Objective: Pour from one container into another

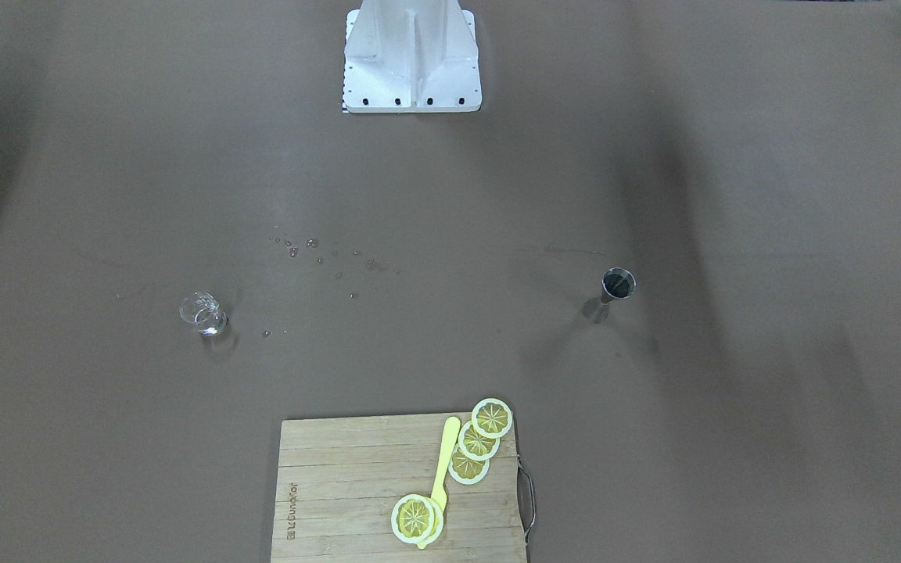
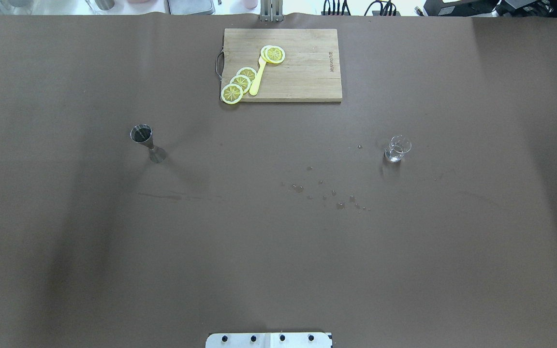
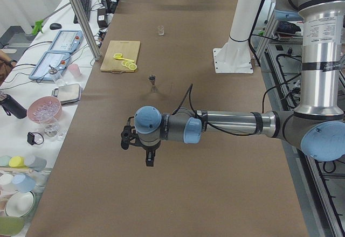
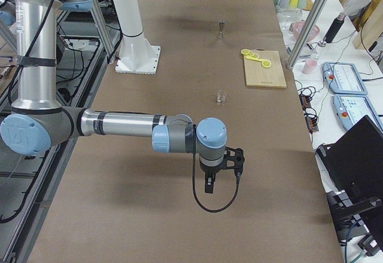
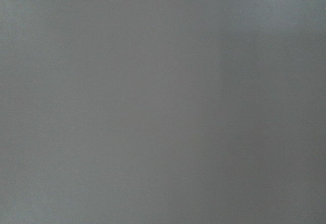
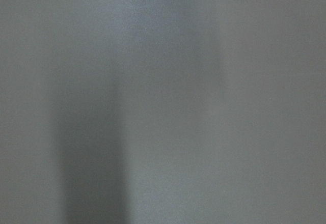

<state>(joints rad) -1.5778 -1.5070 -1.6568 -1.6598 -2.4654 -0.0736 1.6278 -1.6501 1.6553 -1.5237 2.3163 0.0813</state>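
The small clear glass cup [image 2: 397, 148] stands upright on the brown table, on the robot's right side; it also shows in the front view [image 1: 202, 313]. The steel jigger [image 2: 145, 141] stands upright on the robot's left side [image 1: 617, 285]. Both arms hover far out at the table's ends, outside the overhead view. My left gripper [image 3: 150, 160] and my right gripper [image 4: 209, 185] point down over bare table, well away from either vessel. I cannot tell whether they are open or shut. Both wrist views show only plain table surface.
A wooden cutting board [image 2: 302, 72] at the far edge carries lemon slices [image 2: 240, 84] and a yellow knife [image 2: 258, 77]. Water droplets [image 2: 327, 193] dot the table between the vessels. The robot's white base [image 1: 411, 59] stands at the near middle.
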